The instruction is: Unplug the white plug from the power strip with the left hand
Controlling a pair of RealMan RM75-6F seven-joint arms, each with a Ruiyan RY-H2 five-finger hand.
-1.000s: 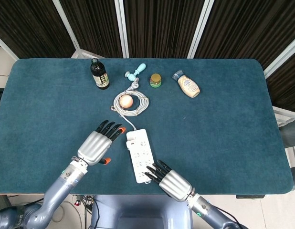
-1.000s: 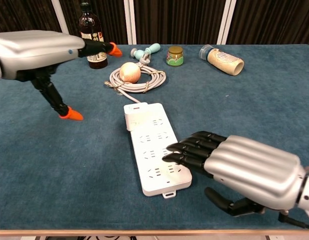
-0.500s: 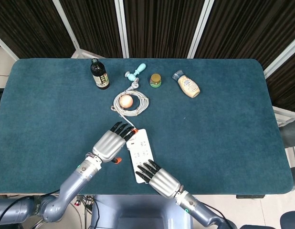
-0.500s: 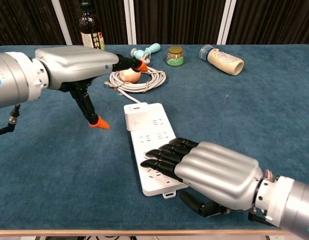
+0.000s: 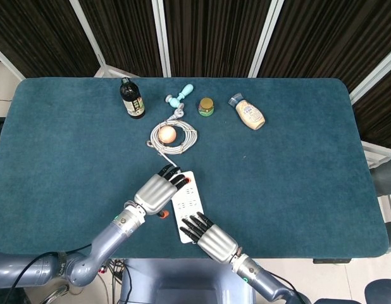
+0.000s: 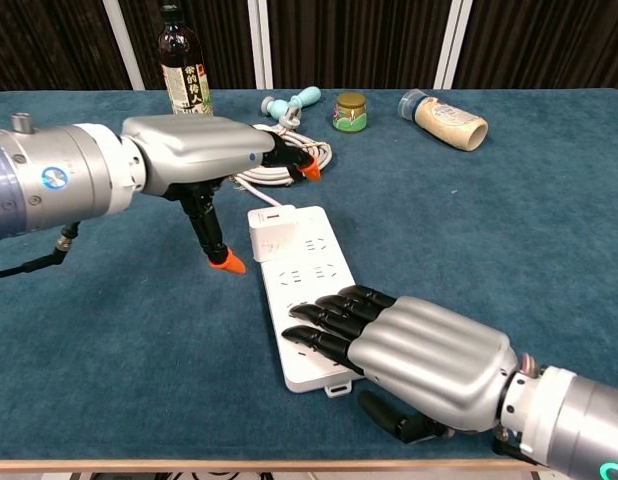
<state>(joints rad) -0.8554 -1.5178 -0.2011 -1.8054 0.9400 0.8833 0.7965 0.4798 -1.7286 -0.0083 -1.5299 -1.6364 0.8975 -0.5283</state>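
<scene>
- The dark bottle (image 6: 183, 72) carries a white label with dark characters, too small to read; the small jar (image 6: 350, 111) has a green label and a gold lid, its writing also illegible.
- The pale bottle (image 6: 444, 119) lies on its side at the far right of the row, cap pointing left.
- The white plug (image 6: 268, 235) sits in the far end of the power strip (image 6: 311, 270), the strip's own cord running back to the coiled cable (image 5: 177, 140).
- The left hand (image 6: 194, 155) hovers over that far end, fingers stretched forward and apart, holding nothing; its orange-tipped thumb points down just left of the plug, apparently not touching it.
- The right hand (image 6: 424, 350) lies palm-down with its dark fingers spread flat on the near end of the strip, gripping nothing.
- The head view shows an onion (image 5: 167, 133) sitting inside the coil; in the chest view the left hand covers it.
- In the chest view the plug is plain to see; from the head view the left hand (image 5: 159, 190) largely hides it, and the right hand (image 5: 208, 237) shows only its back at the table's near edge.
- A light-blue handled tool (image 5: 179, 97) lies between the dark bottle and the jar.
- The table (image 5: 297, 171) is covered in teal felt-like cloth; behind it hang dark slatted panels (image 5: 208, 35) with white frames.
</scene>
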